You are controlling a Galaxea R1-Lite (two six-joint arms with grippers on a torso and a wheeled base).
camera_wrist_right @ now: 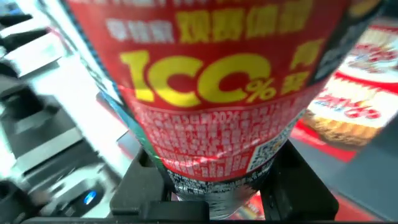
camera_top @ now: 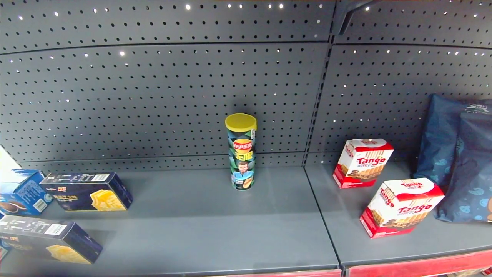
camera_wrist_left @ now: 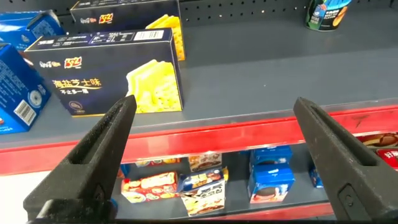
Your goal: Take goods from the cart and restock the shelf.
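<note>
A red chips can [camera_wrist_right: 217, 81] with yellow print stands close before the right wrist camera, and my right gripper [camera_wrist_right: 214, 186] is shut on its lower end. On the grey shelf [camera_top: 215, 231], a green chips can with a yellow lid [camera_top: 241, 152] stands upright at the back centre, also seen as a green can [camera_wrist_left: 326, 14] in the left wrist view. My left gripper [camera_wrist_left: 214, 106] hangs open in front of the shelf's red front edge [camera_wrist_left: 249, 134], with nothing between its fingers.
Dark blue cracker boxes [camera_top: 86, 191] [camera_top: 50, 238] and a blue cookie box [camera_top: 21, 192] lie at the shelf's left. Two red-and-white wafer boxes [camera_top: 363, 162] [camera_top: 401, 207] and dark blue bags [camera_top: 457, 154] sit at the right. Packed goods [camera_wrist_left: 205, 186] fill the lower shelf.
</note>
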